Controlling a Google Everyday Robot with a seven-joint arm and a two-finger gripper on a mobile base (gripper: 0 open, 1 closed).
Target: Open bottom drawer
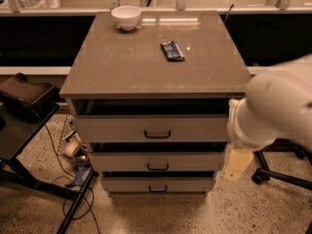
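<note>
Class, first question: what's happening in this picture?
A robot arm is at a three-drawer cabinet. Its gripper hangs beside the cabinet's right edge, level with the middle drawer, touching no handle. The bottom drawer looks shut, not yet opened. A white bowl and a blue packet sit on top.
</note>
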